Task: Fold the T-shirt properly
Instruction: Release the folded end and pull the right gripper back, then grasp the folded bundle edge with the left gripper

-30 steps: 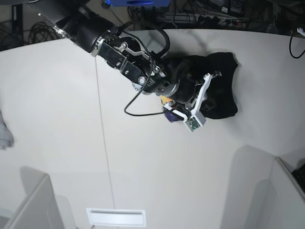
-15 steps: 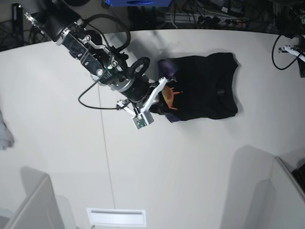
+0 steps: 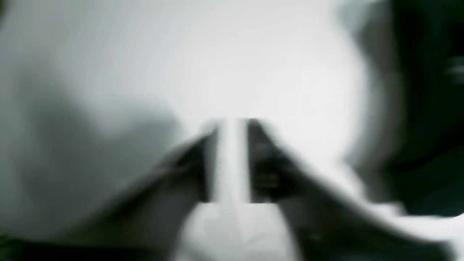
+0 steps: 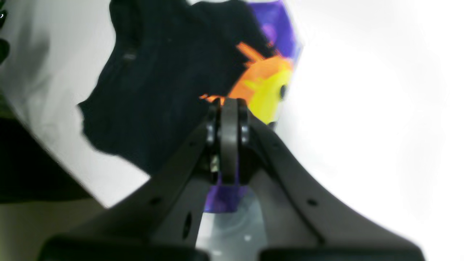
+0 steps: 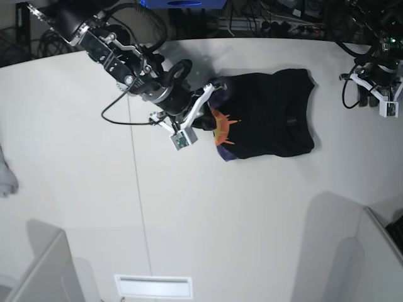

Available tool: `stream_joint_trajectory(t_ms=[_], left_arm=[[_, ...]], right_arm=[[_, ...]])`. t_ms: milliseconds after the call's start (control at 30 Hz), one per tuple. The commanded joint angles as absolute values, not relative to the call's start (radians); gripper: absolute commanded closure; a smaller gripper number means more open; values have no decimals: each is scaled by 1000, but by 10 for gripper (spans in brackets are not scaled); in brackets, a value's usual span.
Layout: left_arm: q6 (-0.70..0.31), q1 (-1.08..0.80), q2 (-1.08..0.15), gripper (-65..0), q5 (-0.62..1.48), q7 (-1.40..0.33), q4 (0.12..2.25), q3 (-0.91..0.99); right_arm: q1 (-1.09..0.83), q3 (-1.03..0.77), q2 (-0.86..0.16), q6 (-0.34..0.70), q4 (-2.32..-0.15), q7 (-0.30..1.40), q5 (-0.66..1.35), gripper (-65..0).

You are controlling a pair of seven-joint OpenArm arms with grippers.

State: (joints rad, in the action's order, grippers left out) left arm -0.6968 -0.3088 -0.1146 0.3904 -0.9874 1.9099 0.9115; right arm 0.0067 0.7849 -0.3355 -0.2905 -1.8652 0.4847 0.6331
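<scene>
The T-shirt (image 5: 271, 113) lies on the white table (image 5: 220, 220), toward its far side and right of the middle in the base view. It is bunched into a rough black block. Its left edge is turned back, showing an orange and yellow sun print on purple (image 5: 221, 126).

The right gripper (image 5: 203, 112) sits at that left edge, its arm (image 5: 119, 53) reaching in from the top left of the base view. In the right wrist view the right gripper (image 4: 228, 108) has its 2 jaws pressed together with no gap visible between them. The fingertips (image 4: 229, 119) stand in front of the print, with purple cloth (image 4: 221, 199) showing below them between the finger bases. Whether any cloth is pinched between the jaws cannot be told.

The left gripper (image 5: 380, 94) is at the right edge of the base view, well apart from the T-shirt, over the table top. The left wrist view is heavily blurred: the left gripper (image 3: 232, 163) shows 2 dark fingers (image 3: 264, 170) with a narrow pale gap between them and nothing seen in it, over the pale table.

A pale grey cloth (image 5: 6, 173) lies at the left edge of the table.
</scene>
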Motion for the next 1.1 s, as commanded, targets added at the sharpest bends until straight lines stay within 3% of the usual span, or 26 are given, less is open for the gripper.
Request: stream_joint_trajectory(t_ms=[0, 100, 167, 467, 1067], left_arm=[[-698, -303, -128, -295, 435, -978, 1925, 905], [-698, -298, -128, -508, 561, -1000, 1896, 865], [-698, -286, -130, -579, 619, -1000, 1854, 825], [-698, -219, -127, -586, 740, -1000, 1630, 694], [-677, -134, -114, -586, 759, -992, 1500, 483]], right_arm=[[10, 782, -341, -283, -1882, 464, 638, 0], [7, 782, -349, -283, -1882, 464, 638, 0], [1, 782, -352, -283, -1880, 464, 638, 0], [-25, 782, -352, -283, -1867, 466, 638, 0], [-56, 780, -352, -283, -1857, 461, 638, 0]])
